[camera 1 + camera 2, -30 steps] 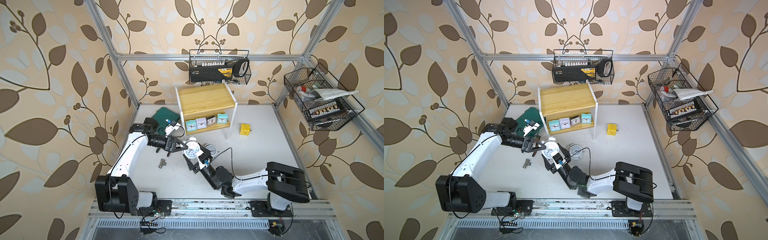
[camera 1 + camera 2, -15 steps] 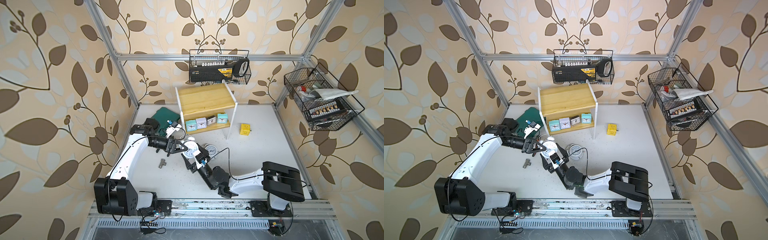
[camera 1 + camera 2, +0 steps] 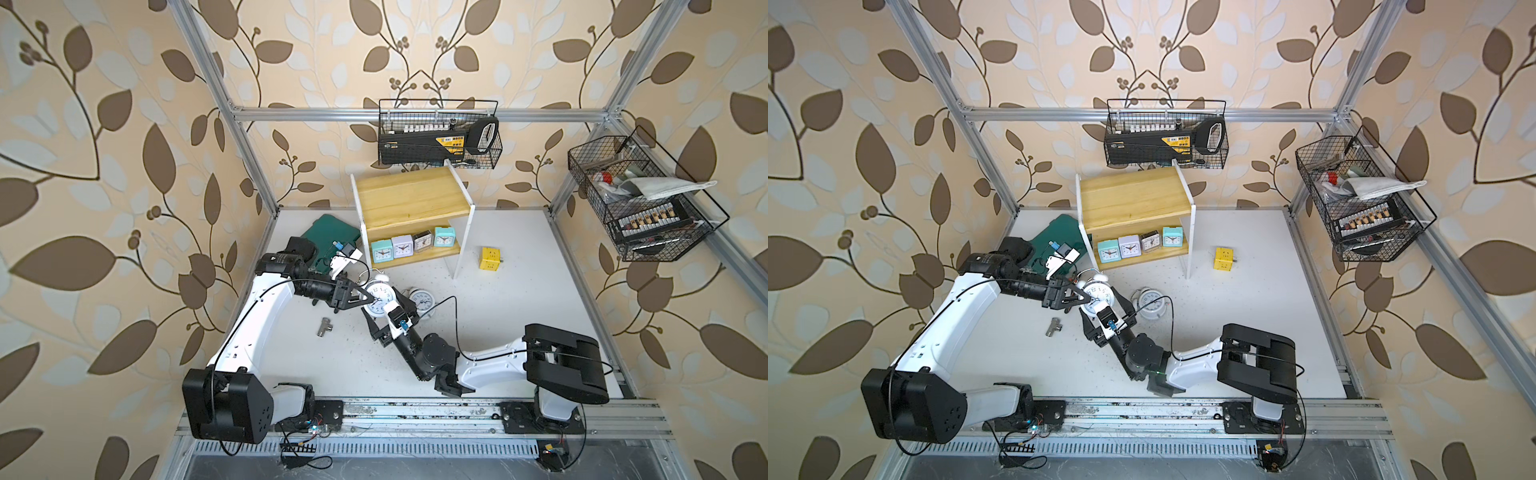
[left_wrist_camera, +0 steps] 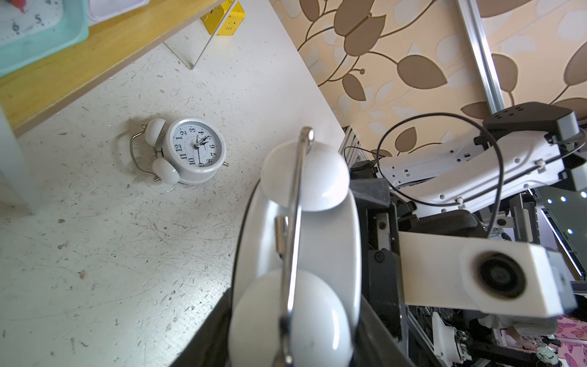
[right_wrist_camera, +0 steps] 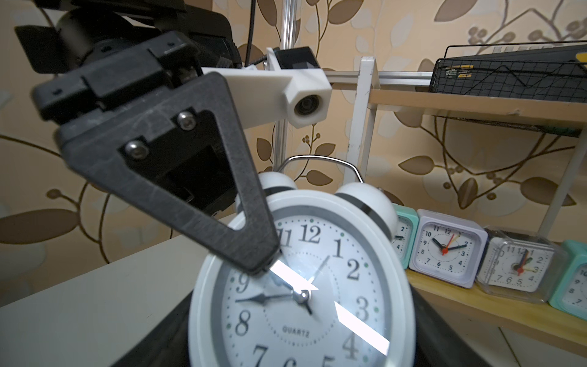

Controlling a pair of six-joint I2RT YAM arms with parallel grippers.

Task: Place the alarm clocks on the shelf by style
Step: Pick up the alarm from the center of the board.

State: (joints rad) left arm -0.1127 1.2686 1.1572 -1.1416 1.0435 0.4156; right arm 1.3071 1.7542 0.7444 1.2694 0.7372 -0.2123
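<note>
Two claws meet on one twin-bell clock [image 5: 317, 254] above the surface [image 3: 498, 299]: left claw [image 3: 368, 298] pinches face and back; right claw [image 3: 387, 311] flanks its rim, grip impossible to tell. Slick glass could slip, dropping it onto the second clock [image 4: 193, 149], short of the shelf [image 3: 409, 199].

Four square clocks [image 3: 402, 246] are being kept on the shelf's [image 3: 409, 197] lower board, a white twin-bell clock [image 3: 377, 296] being held before it, a second clock [image 3: 422, 300] left face-up.

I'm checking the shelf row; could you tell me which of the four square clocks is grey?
The grey clock stands between the lilac clock and the mint clock at the row's end nearest the yellow cube.
</note>
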